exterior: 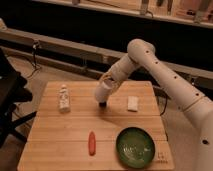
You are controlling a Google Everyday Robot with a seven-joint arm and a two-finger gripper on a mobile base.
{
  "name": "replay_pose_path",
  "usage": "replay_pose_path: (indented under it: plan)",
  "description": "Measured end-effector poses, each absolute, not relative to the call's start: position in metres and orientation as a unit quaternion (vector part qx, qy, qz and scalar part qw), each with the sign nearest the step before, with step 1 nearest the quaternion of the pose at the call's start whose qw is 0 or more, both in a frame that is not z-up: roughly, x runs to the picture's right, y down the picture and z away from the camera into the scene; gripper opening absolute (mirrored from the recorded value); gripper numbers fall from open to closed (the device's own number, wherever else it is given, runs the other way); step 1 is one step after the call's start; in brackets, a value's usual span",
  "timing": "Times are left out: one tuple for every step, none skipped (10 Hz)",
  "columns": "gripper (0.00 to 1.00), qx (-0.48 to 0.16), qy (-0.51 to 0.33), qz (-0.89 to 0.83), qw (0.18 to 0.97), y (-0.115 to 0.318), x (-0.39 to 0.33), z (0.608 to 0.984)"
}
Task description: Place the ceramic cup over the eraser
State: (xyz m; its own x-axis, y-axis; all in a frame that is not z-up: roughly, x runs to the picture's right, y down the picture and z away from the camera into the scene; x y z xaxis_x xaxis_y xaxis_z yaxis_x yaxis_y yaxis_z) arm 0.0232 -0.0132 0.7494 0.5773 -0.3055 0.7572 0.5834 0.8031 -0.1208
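nearest on the desk (55, 145) lay a red stick (92, 143) and a green plate (135, 146), both clear. mid-desk, the ceramic cup (103, 90), clamped in the claw (108, 83), hung tilted just above the eraser (102, 104); its rim might have toppled the block. behind, the arm reached down from the right.

The tabletop (60, 135) is light brown wood with thin stripes. The ceramic cup (104, 91) is plain off-white, and the pincer (107, 80) at its top, above the tabletop's back half, looks pale too. The eraser (102, 104) peeking out under it is black. The plate (135, 146) is dark green. The carrot-like stick (92, 143) is red-orange. The small bottle (64, 98) is pale, and the flat piece (132, 103) is white.
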Motion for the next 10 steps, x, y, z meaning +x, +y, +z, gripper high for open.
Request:
replay_pose_path:
  plan:
    - [0.02,-0.182,-0.382,-0.255,0.869,-0.0127,0.0235,0.75]
    - [0.02,-0.182,-0.382,-0.254,0.87,-0.0122,0.0242,0.7506]
    - [0.08,-0.182,-0.382,-0.253,0.87,-0.0114,0.0246,0.7513]
    - [0.18,-0.181,-0.382,-0.252,0.87,-0.0111,0.0252,0.7517]
    - [0.24,-0.182,-0.382,-0.251,0.871,-0.0103,0.0261,0.7524]
    - [0.3,-0.181,-0.382,-0.251,0.871,-0.0102,0.026,0.7527]
    - [0.41,-0.182,-0.382,-0.25,0.871,-0.0097,0.0265,0.7532]
    - [0.49,-0.181,-0.382,-0.25,0.871,-0.0096,0.0267,0.7533]
    - [0.54,-0.182,-0.382,-0.249,0.871,-0.0089,0.0274,0.754]
    - [0.55,-0.181,-0.381,-0.248,0.872,-0.0086,0.0277,0.7543]
